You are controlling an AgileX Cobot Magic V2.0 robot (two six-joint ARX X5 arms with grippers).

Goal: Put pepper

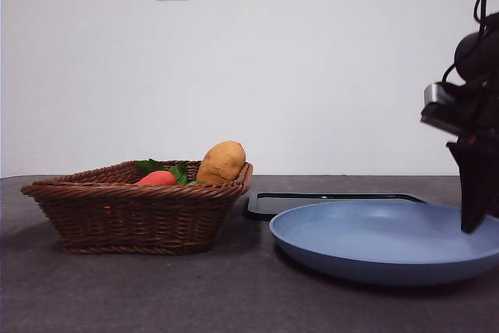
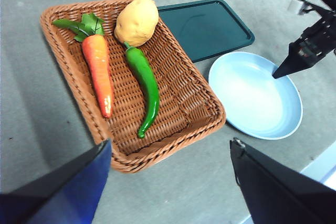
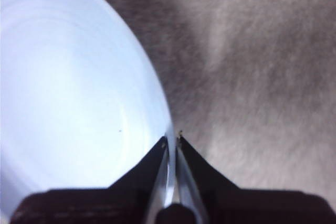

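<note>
Your right gripper point(image 3: 171, 142) is clamped on the round pale-blue plate's point(image 1: 366, 251) rim at the front view's right edge; hold it steady. Your left gripper point(image 2: 170, 153), jaws wide apart, hovers above the brown wicker basket point(image 2: 58, 56). Descend onto the long glossy green pepper point(image 2: 147, 80) lying mid-basket, centring on its middle.

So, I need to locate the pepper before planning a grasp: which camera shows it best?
The left wrist view: the pepper lies fully visible in the basket. In the front view the basket wall hides it; the right wrist view misses it.

Glossy dark-green slender pepper point(image 2: 145, 88); orange carrot point(image 2: 98, 72), green leaves; tan oval potato point(image 2: 136, 21); brown woven wicker basket point(image 2: 186, 91); pale-blue round plate point(image 2: 255, 98); dark-teal rectangular tray point(image 2: 206, 28); grey tabletop point(image 2: 31, 119).
</note>
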